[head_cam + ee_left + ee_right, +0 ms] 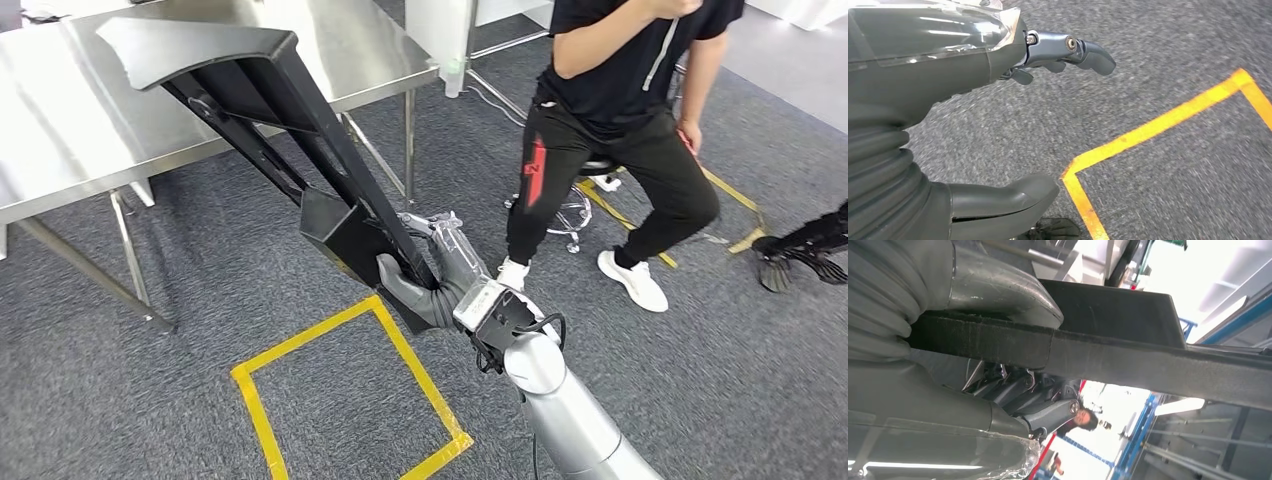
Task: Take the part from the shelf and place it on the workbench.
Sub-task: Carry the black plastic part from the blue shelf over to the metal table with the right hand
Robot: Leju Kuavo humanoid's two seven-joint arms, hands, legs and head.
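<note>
The part is a long black plastic piece with a broad curved top and a boxy lower end. My right hand grips it at that lower end and holds it raised, with its top reaching over the steel workbench. In the right wrist view the thick thumb presses on the part's dark edge and the fingers curl under it. My left hand hangs above the grey carpet with its fingers apart and nothing in it.
A person in black sits on a stool to the right of the workbench. A yellow tape square marks the carpet in front of me. The workbench legs stand at the left.
</note>
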